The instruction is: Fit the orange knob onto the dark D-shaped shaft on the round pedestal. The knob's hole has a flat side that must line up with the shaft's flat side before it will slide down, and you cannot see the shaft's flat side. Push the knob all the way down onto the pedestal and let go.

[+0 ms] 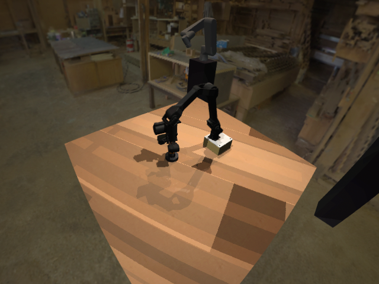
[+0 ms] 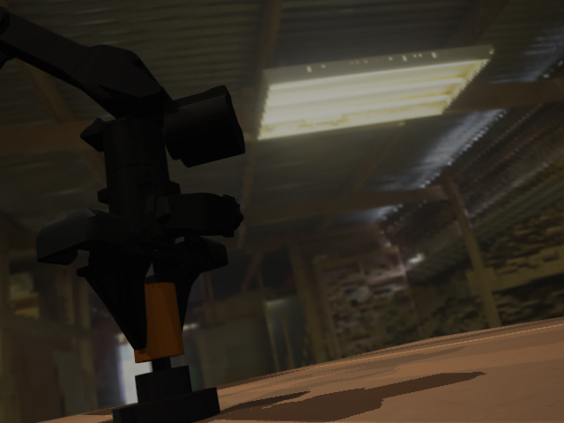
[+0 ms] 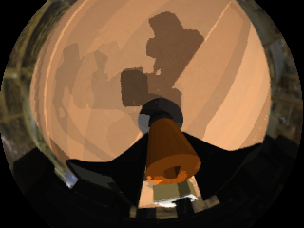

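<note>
Two dark fingers point(image 2: 122, 295) are nearest in the wrist view, coming in from 8 and 4 o'clock, and the gripper point(image 1: 172, 149) point(image 2: 161, 334) point(image 3: 165, 136) is clamped on the orange knob point(image 2: 163, 316) point(image 3: 171, 147). The knob's near end shows a dark hole at its middle; the other end points toward 12 o'clock, at the pedestal point(image 1: 172, 157) point(image 2: 166, 404) point(image 3: 176, 110).

In the exterior view the knob is above the pedestal, apart from its raised middle, with a short piece of dark shaft point(image 2: 161, 363) showing between. How far the shaft reaches inside the knob, and whether the flats line up, I cannot tell. The pedestal stands on the wooden table point(image 1: 171, 229) point(image 2: 500, 355) point(image 3: 228, 47).

In the top view, the black arm point(image 1: 186, 99) rises from a pale box point(image 1: 218, 148), between 2 and 3 o'clock from the pedestal. Farther off, between 12 and 1 o'clock, a grey arm point(image 1: 210, 36) stands on a dark block point(image 1: 200, 73). Behind, between 10 and 11 o'clock, is a bench point(image 1: 95, 76) with a grey top. A lit lamp point(image 2: 364, 100) hangs high in the exterior view, between 1 and 2 o'clock from the knob.
</note>
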### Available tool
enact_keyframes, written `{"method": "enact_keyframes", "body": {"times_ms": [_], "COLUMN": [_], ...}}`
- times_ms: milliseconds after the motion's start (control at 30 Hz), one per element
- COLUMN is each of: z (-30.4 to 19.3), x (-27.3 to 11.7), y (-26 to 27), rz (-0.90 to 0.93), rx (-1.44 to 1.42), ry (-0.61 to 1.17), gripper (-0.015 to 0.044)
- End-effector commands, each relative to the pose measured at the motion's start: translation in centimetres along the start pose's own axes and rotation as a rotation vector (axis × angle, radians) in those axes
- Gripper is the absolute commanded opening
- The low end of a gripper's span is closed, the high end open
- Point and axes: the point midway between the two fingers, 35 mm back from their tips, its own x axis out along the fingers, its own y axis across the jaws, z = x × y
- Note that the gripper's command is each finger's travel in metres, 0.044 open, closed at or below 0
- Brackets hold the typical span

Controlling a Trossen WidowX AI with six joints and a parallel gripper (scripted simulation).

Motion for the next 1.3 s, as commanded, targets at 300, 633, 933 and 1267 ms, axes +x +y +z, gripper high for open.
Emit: {"method": "enact_keyframes", "body": {"times_ms": [300,633,933,1267], "z": [0.0,-0.04,-0.04,-0.04], "x": [1.05,0.88,0.88,0.88], "y": [0.09,0.03,0.03,0.03], "rz": [0.002,0.0,0.0,0.0], "rx": [0.007,0.001,0.001,0.001], "ry": [-0.002,0.001,0.001,0.001], "gripper": [0.0,0.0053,0.0289,0.044]}}
